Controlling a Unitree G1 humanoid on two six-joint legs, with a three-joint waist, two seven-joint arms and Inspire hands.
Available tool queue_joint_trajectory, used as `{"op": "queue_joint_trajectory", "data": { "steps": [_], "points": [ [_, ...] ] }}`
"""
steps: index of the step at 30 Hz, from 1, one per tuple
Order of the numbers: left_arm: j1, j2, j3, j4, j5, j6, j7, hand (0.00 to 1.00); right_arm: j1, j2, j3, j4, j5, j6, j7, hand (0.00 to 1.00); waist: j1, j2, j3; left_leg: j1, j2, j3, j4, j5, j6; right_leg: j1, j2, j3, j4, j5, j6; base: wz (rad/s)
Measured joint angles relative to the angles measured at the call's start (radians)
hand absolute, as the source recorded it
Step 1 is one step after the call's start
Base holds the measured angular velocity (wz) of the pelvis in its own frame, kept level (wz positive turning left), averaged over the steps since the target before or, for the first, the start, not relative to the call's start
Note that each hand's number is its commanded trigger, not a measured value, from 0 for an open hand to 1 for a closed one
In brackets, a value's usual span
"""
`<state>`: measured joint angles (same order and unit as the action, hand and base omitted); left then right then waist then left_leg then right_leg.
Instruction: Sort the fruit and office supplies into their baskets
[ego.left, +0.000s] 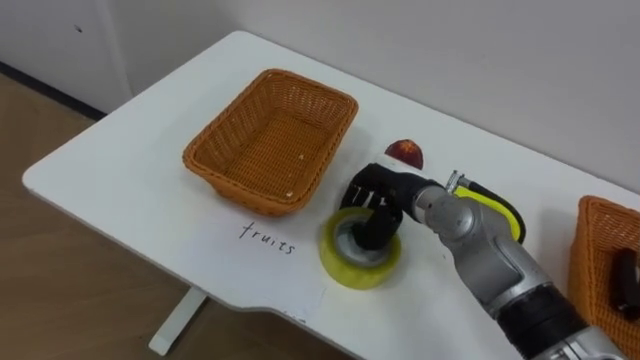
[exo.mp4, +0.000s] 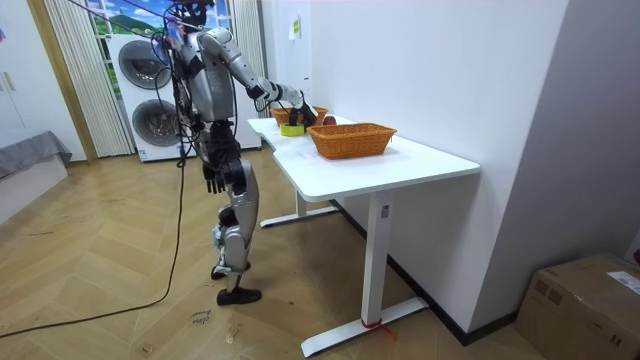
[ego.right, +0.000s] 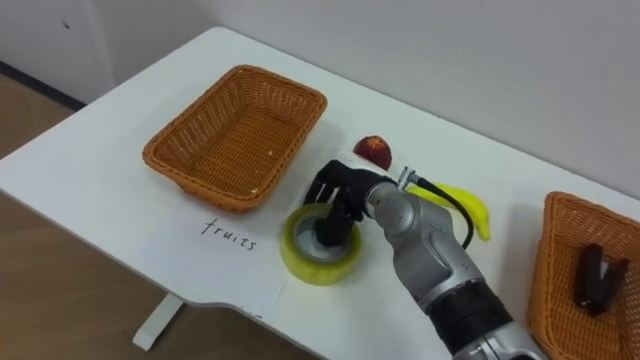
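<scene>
Right hand (ego.left: 378, 195) is down on the tape (ego.left: 350, 268). Its fingers are curled into the hole of the yellow roll and hooked over the rim, so I'd call that a grip. The roll looks like it's sitting on the tabletop (ego.left: 120, 170), near the front edge and just right of the handwritten "fruits" label (ego.left: 268, 238).

The left basket (ego.left: 270, 140) is right beside the hand and has nothing in it. A red fruit (ego.left: 405, 153) sits just behind the hand, close but not touching as far as I can see. The banana (ego.right: 470, 210) lies behind the forearm, partly hidden by it. The right basket (ego.right: 545, 270) is well apart at the far right of the tabletop, with a dark thing (ego.right: 597, 275) lying inside; I can't make out what it is.

In the room view the robot stands at the far end of the tabletop, right arm reached out over it. The left hand (exo.mp4: 212, 178) hangs by its hip, too small for me to tell how its fingers are.
</scene>
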<state>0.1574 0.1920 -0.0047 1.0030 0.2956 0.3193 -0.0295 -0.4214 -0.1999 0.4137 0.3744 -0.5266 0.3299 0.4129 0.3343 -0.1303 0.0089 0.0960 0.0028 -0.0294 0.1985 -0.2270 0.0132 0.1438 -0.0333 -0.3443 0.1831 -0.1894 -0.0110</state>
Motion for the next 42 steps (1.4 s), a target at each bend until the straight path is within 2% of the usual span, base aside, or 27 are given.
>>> {"op": "queue_joint_trajectory", "data": {
  "steps": [3,6,13,18,21,22,23,27,29,32,35,42],
  "points": [
    [0.0,0.001,0.0,0.002,-0.001,0.001,0.0,0.0,0.0,0.0,0.002,-0.007,0.0,0.001,0.003,1.0,-0.001,0.0,-0.0001,0.0,0.0,0.002,0.0,0.0,0.0,-0.001,0.001,0.0,0.0,0.0,0.0,0.0],
    [0.0,0.0,-0.001,0.0,-0.001,0.001,0.0,0.0,0.001,-0.001,0.003,-0.027,0.001,0.021,0.007,1.0,-0.002,0.0,-0.0001,-0.002,0.0,0.002,0.0,0.0,0.0,-0.003,0.001,-0.001,0.0,0.0,0.0,0.0],
    [0.0,0.005,0.001,0.005,-0.001,-0.001,0.024,0.0,0.006,-0.008,-0.001,-0.074,0.011,0.03,0.037,1.0,-0.009,-0.009,-0.0066,-0.014,-0.001,0.006,0.006,0.0,0.0,-0.018,0.003,0.016,0.0,0.0,0.0,0.0],
    [0.002,-0.004,0.022,0.034,-0.006,-0.015,0.029,0.0,0.034,-0.016,-0.013,-0.149,0.023,0.029,0.086,1.0,-0.047,-0.003,-0.0023,-0.016,0.001,0.018,0.008,0.001,0.0,-0.025,-0.001,0.028,-0.004,0.0,0.0,-0.05],
    [-0.008,-0.002,0.042,0.077,-0.012,-0.034,0.028,0.0,0.069,-0.05,-0.023,-0.234,0.067,0.02,0.107,1.0,-0.075,0.005,0.0029,-0.021,0.001,0.023,0.007,0.001,0.001,-0.024,-0.002,0.04,-0.012,0.001,0.001,-0.08],
    [-0.003,-0.001,0.042,0.078,-0.012,-0.044,0.032,0.0,0.084,-0.075,-0.028,-0.277,0.099,0.017,0.113,1.0,-0.087,0.005,0.0034,-0.02,0.001,0.026,0.006,0.001,0.001,-0.024,-0.001,0.042,-0.012,0.001,0.002,-0.06],
    [0.002,-0.001,0.043,0.078,-0.012,-0.055,0.043,0.0,0.109,-0.089,-0.058,-0.318,0.13,0.008,0.118,1.0,-0.102,0.008,0.0049,-0.016,0.001,0.032,0.005,0.001,0.001,-0.026,-0.001,0.049,-0.012,0.001,0.002,-0.06],
    [0.03,-0.009,0.046,0.082,-0.01,-0.084,0.067,0.0,0.181,-0.091,-0.165,-0.446,0.173,-0.007,0.113,1.0,-0.133,0.011,0.0017,-0.011,0.003,0.055,0.006,0.001,0.0,-0.026,0.001,0.07,-0.012,0.001,0.001,-0.17],
    [0.044,-0.018,0.073,0.082,-0.009,-0.09,0.069,0.0,0.215,-0.099,-0.219,-0.507,0.158,-0.022,0.099,1.0,-0.166,0.014,-0.0041,-0.009,0.002,0.056,0.005,0.001,0.0,-0.027,0.001,0.073,-0.011,0.001,0.001,0.0],
    [0.054,-0.019,0.082,0.079,-0.01,-0.103,0.083,0.0,0.219,-0.103,-0.273,-0.522,0.155,-0.035,0.065,1.0,-0.19,0.017,-0.0042,-0.002,0.003,0.06,0.003,0.001,0.0,-0.024,0.004,0.086,-0.01,0.002,0.001,-0.09],
    [0.06,-0.018,0.082,0.078,-0.013,-0.113,0.095,0.0,0.227,-0.111,-0.312,-0.532,0.166,-0.035,0.034,1.0,-0.205,0.022,-0.0086,0.005,0.006,0.078,-0.003,0.0,0.0,-0.026,0.009,0.095,-0.003,0.004,0.0,-0.12],
    [0.09,-0.028,0.105,0.078,-0.018,-0.129,0.103,0.0,0.246,-0.107,-0.404,-0.588,0.177,-0.049,-0.031,1.0,-0.219,0.024,-0.0101,0.019,0.008,0.09,-0.011,0.0,0.001,-0.025,0.008,0.098,0.006,0.004,0.0,-0.05]
  ]
}}
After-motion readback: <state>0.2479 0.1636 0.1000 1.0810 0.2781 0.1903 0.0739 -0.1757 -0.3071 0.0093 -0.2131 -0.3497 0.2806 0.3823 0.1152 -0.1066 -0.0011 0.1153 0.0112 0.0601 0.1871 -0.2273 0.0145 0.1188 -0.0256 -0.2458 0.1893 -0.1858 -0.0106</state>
